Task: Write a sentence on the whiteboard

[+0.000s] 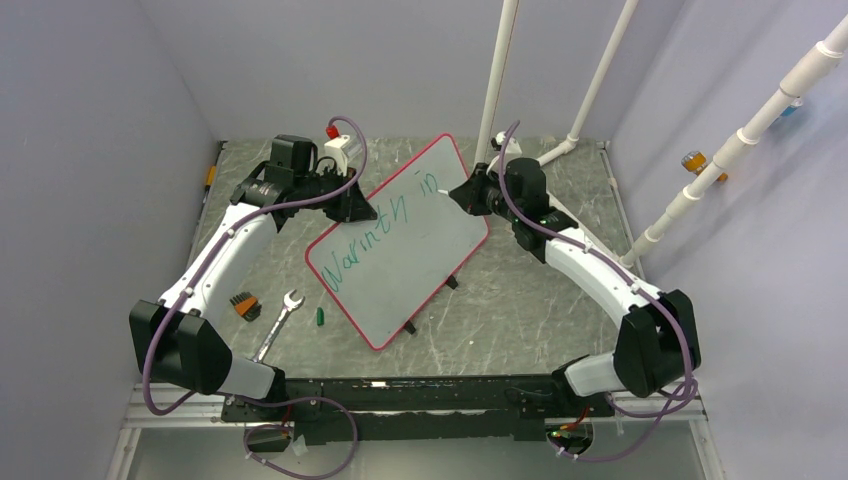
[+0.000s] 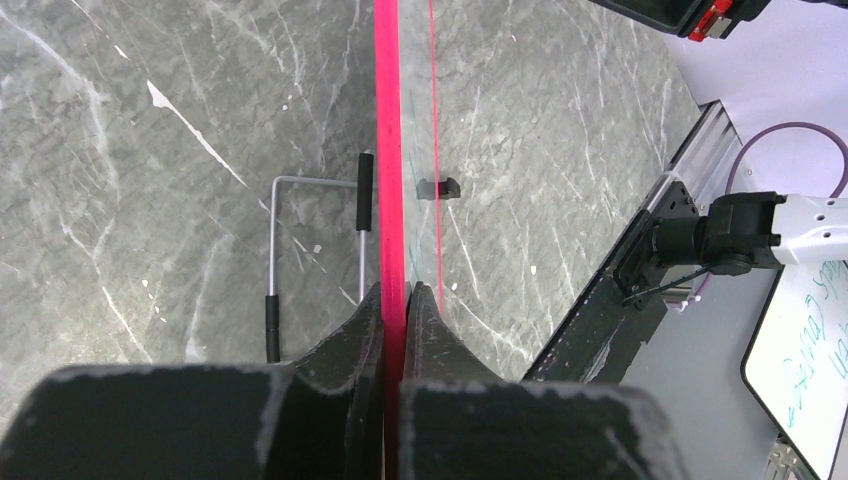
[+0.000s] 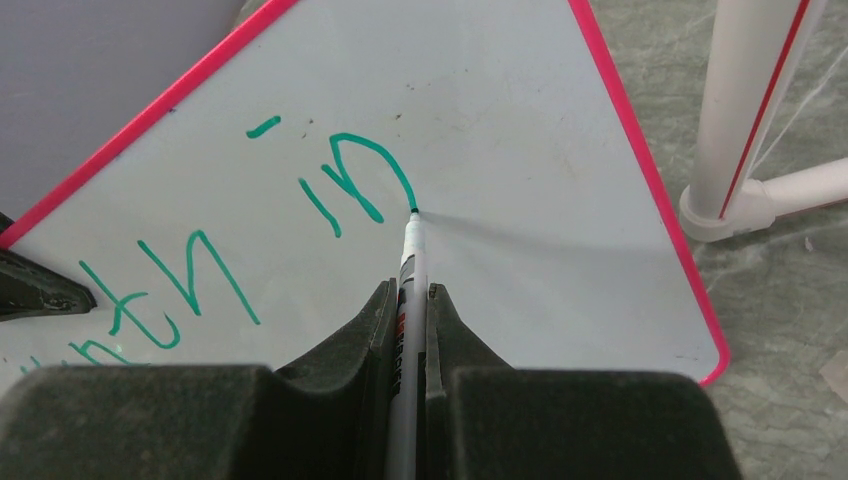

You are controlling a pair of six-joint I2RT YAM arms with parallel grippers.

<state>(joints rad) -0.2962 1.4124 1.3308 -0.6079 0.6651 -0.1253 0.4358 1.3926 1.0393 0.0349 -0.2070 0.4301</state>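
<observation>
Right gripper: pinching marker, tip on board at sentence's end.
Left gripper: clamped on board rim.
Your blank space: 3 o'clock of tip, right wrist view.

Light in the overhead view is even, soft and cool, falling from above; shadows on the surface are faint and blurred. The whiteboard shows no glare. The pipes lean outward toward the frame's edges. In the wrist views, the left hand and right hand sit dark and soft-focused close to the lens. The board's red rim glows, oversaturated. The marker casts a pale grey shadow rightward.
</observation>
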